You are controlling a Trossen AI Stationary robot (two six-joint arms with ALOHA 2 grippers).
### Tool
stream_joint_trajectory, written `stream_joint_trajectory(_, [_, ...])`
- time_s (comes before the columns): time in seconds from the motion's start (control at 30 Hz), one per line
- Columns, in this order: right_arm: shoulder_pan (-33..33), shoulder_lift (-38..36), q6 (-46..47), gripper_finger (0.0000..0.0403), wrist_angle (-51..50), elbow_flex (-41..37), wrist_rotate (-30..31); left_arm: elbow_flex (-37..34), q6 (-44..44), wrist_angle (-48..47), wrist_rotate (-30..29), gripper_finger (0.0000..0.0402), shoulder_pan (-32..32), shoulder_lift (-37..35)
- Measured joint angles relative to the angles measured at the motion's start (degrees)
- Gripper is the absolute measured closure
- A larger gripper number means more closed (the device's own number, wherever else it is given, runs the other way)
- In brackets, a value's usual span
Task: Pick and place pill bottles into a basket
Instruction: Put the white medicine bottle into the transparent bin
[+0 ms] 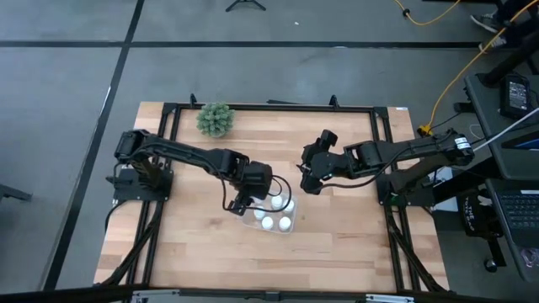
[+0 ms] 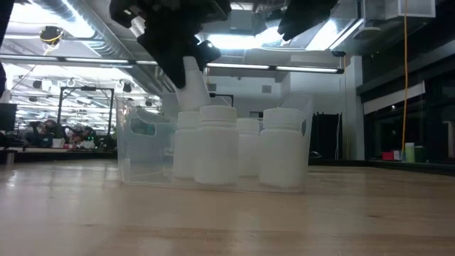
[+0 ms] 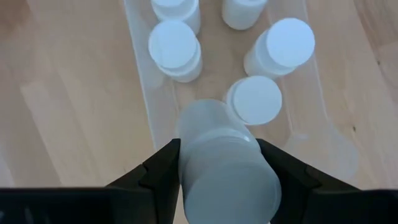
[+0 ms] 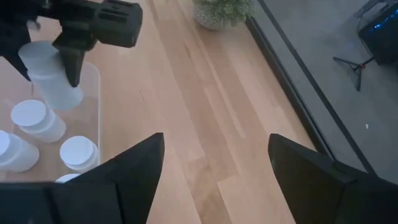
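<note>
The clear tray [image 1: 271, 215] lies mid-table and holds several small white capped pill bottles [image 3: 254, 99], all standing upright on their bases. My left gripper [image 3: 225, 163] hangs over the tray's left end and is shut on one more white bottle [image 3: 224, 174]. That bottle also shows above the tray in the low view [image 2: 195, 80] and in the right wrist view [image 4: 51, 79]. My right gripper [image 1: 310, 178] is open and empty, above the table to the right of the tray. My left gripper pinches the bottle between its two fingers, one on each side of its body [image 3: 186, 168] near the upper end. The fingers [image 3: 163, 171] come from above, slanting down. The bottle hangs tilted, clear above the tray and the bottles standing in it.
A green bushy plant [image 1: 216, 119] stands at the table's far edge, left of centre. Bare wood lies all round the tray. A black frame [image 1: 278, 106] runs along the table's edges.
</note>
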Motion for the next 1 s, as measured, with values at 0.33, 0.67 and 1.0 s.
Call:
stream_joint_trajectory(0.33, [0.00, 0.00, 1.15, 0.0114, -0.55, 0.01, 0.00, -0.76, 0.56, 1.78, 2.04, 0.0231, 0.36, 2.54])
stream_joint_trajectory(0.67, [0.04, 0.00, 1.21, 0.0114, -1.19, 0.00, -0.05, -4.92, 0.51, 3.54, 2.61, 0.0231, 0.38, 2.91])
stream_joint_trajectory(1.0, [0.04, 0.00, 1.14, 0.0114, -1.22, 0.02, -0.05, -7.88, -0.42, 6.45, 4.65, 0.0231, 0.68, 3.41])
